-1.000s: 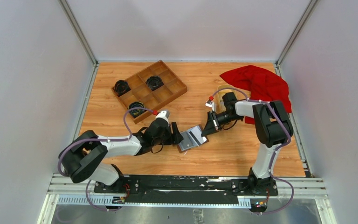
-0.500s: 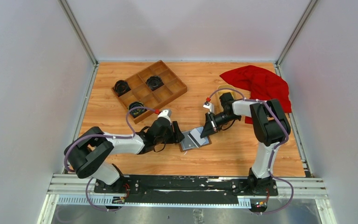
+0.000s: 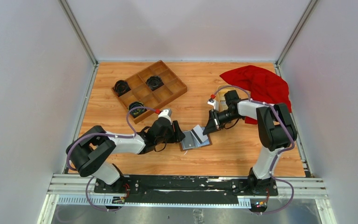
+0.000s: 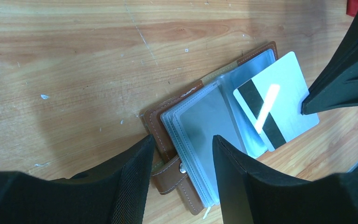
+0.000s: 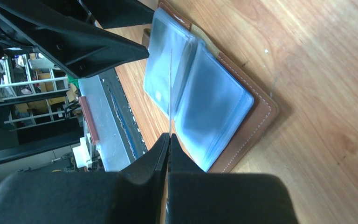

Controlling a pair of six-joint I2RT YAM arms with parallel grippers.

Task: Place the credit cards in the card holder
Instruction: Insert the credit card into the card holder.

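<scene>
**A thin, stiff card pinched by its edge at an open holder**

From above, we see the card holder (image 3: 189, 143) lying open on the table (image 3: 242, 154) between the two arms. The left gripper (image 3: 181, 136) sits at its left side. The right gripper (image 3: 209, 129) reaches in from the right, with a credit card (image 3: 198, 133) over the holder's right half.

In the left wrist view, our left jaws stand apart, one finger over the brown cover and the other over the plastic sleeves (image 4: 205, 121). We cannot tell whether they press down. The card, pale with a dark stripe, lies slanted across the right-hand sleeves, its far edge at the right fingertips.

In the right wrist view, the right jaws are together on the card, which shows edge-on as a thin line.

We judge the card to be light, stiff and slick, so an edge pinch suits it, though it may pivot. The sleeves look soft and floppy, so the holder wants pinning by its cover while the card slides into a pocket.
</scene>
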